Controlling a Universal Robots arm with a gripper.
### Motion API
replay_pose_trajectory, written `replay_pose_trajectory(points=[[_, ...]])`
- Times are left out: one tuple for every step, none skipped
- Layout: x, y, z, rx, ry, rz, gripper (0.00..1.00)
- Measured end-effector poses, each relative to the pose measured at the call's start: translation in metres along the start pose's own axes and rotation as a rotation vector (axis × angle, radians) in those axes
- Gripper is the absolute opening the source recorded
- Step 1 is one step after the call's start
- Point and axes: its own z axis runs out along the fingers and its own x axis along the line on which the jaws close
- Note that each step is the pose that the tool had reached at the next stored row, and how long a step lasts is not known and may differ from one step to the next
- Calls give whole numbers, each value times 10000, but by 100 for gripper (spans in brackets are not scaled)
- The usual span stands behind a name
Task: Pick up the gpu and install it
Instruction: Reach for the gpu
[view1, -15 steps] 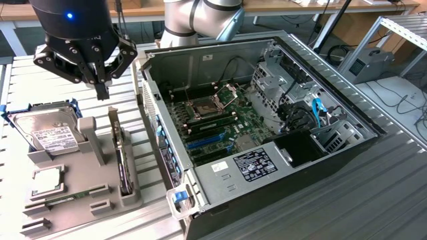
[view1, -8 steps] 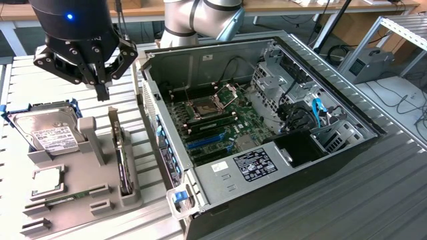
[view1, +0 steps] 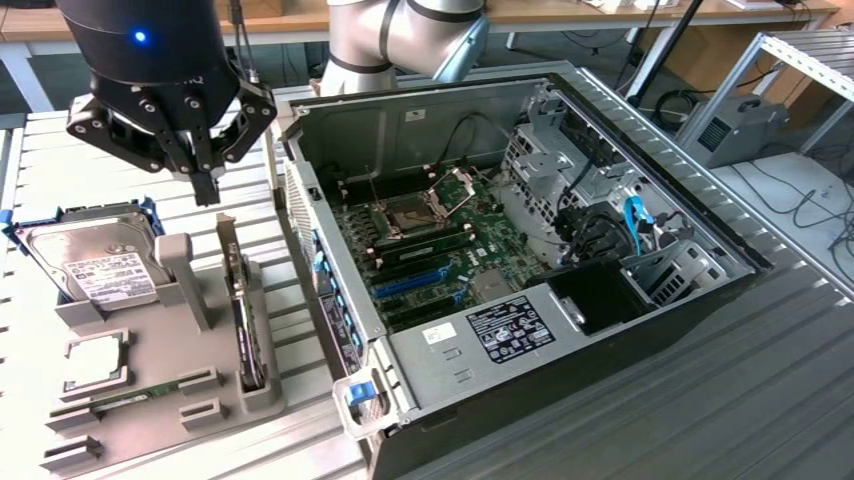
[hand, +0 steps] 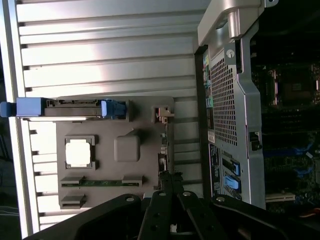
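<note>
Gripper (view1: 203, 188) in upper left of exterior frame: jaws pinched together, empty, hovering above the gpu (view1: 240, 300). Gpu stands on edge in grey holder (view1: 174, 400), lower left. Not picked yet, nothing installed in PC case (view1: 387, 125).

Black fingers (view1: 206, 182), silver-grey arm (view1: 380, 40)

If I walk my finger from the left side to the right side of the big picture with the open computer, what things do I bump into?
hard drive → gpu, standing on its edge in the grey holder → open computer case → grey box on the far right.
</note>
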Motion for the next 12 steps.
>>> replay_pose_trajectory(points=[[0,-1,0,2,0,0,11],[0,-3,0,3,-1,0,11],[0,-5,0,7,-1,0,11],[0,-6,0,8,-1,0,11],[-1,-13,0,22,-2,-1,11],[-1,-19,0,43,-3,-2,11],[-2,-20,0,47,-3,-1,11],[-2,-21,0,51,-4,-2,11],[-2,-22,0,58,-4,-2,11],[-2,-23,0,66,-4,-2,11],[-2,-23,0,73,-4,-2,11],[-2,-24,1,81,-6,-3,11]])
